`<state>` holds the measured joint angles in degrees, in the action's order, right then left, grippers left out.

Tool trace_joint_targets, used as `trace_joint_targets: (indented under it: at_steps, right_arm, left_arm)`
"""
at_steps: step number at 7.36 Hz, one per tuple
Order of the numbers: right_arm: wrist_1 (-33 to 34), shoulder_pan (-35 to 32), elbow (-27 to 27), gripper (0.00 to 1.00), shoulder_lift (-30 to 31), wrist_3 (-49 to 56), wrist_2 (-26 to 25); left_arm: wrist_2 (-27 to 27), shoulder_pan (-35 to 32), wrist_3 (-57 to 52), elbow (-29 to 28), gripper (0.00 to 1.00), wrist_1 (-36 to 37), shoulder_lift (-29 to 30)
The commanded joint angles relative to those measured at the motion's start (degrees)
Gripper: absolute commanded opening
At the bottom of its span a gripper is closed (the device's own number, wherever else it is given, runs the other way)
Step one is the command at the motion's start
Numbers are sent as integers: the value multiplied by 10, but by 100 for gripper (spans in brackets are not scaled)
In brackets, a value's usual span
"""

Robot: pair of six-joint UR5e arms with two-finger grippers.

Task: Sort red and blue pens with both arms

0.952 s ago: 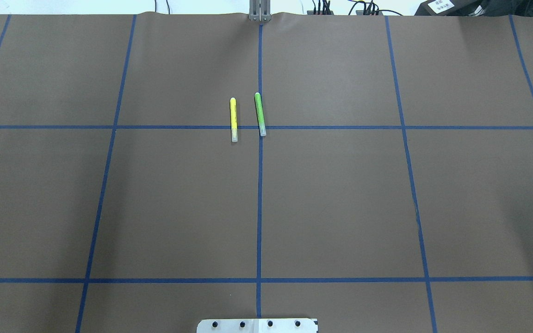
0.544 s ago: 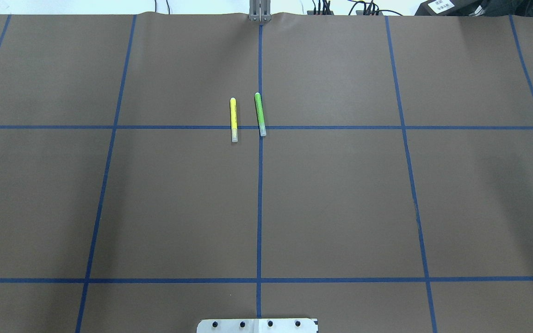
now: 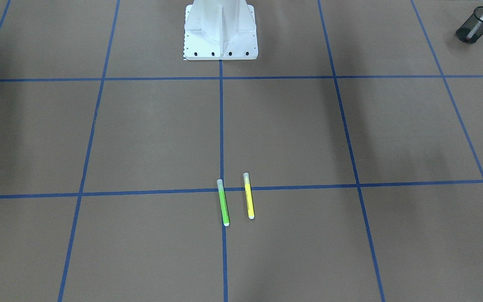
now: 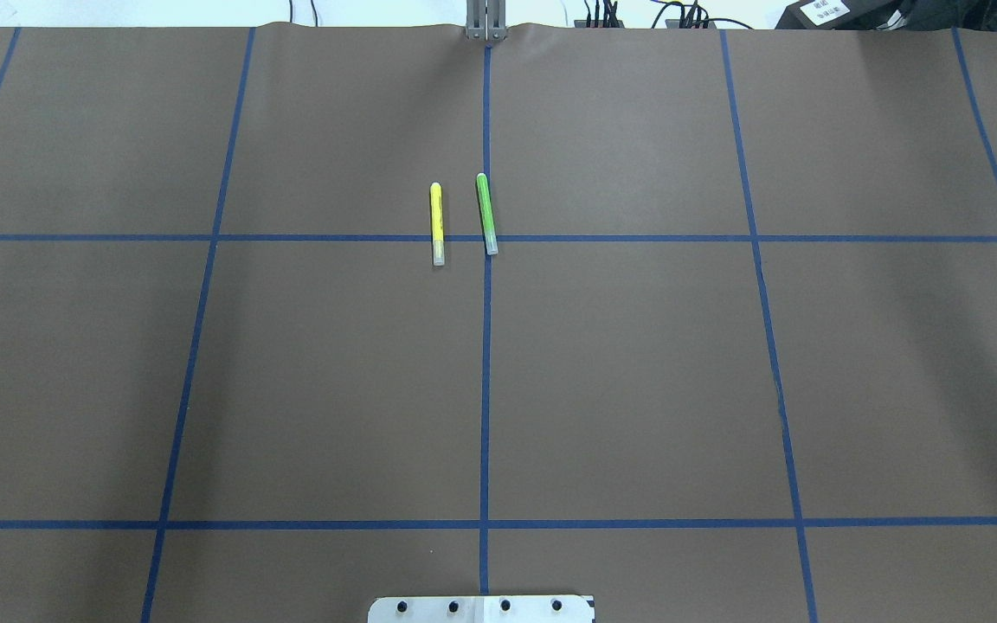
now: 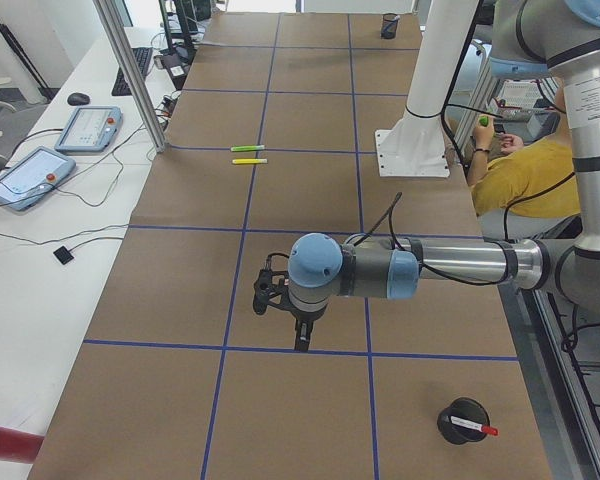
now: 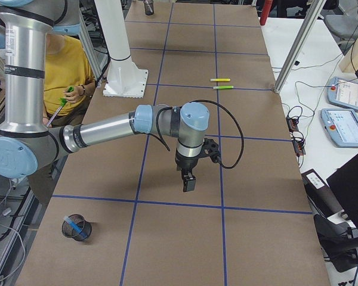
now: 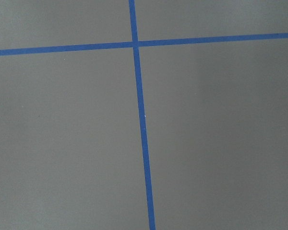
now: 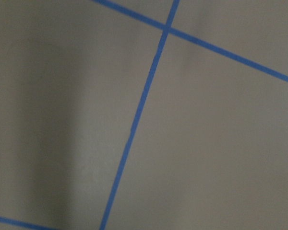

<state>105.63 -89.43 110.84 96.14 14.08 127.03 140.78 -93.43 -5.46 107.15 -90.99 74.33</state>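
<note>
The red pen (image 3: 473,30), white-barrelled with a red end, stands in a black mesh cup (image 3: 476,24) at the table's corner on my left side; the exterior left view shows this pen (image 5: 473,427) in the same cup (image 5: 462,420). The blue pen (image 6: 76,226) lies in another mesh cup (image 6: 76,228) on my right side. My left gripper (image 5: 301,343) hangs over bare table, pointing down. My right gripper (image 6: 188,185) does the same. Both show only in the side views, so I cannot tell whether they are open or shut.
A green marker (image 4: 486,214) and a yellow marker (image 4: 436,223) lie side by side at the table's centre line. The white pedestal base (image 3: 220,31) stands mid-table. A seated person in a yellow shirt (image 5: 515,170) is beside the pedestal. Control tablets (image 5: 30,175) lie off the table.
The green and yellow markers have not moved. My right gripper has moved and turned, and a faint shadow on the right side of the table has shifted.
</note>
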Motion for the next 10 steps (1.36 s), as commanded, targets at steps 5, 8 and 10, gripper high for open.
trace_joint_targets:
  at_steps: [5, 8, 10]
  right_arm:
    - [-232, 3, -88, 100, 38, -187, 32]
    - [-232, 20, -76, 100, 51, -202, 27]
    - [-226, 43, -71, 100, 52, -200, 25]
  left_arm:
    - [-1, 1, 4, -14, 100, 4, 9]
    - [-7, 1, 70, -15, 100, -10, 11]
    - [-8, 1, 70, -19, 100, -16, 11]
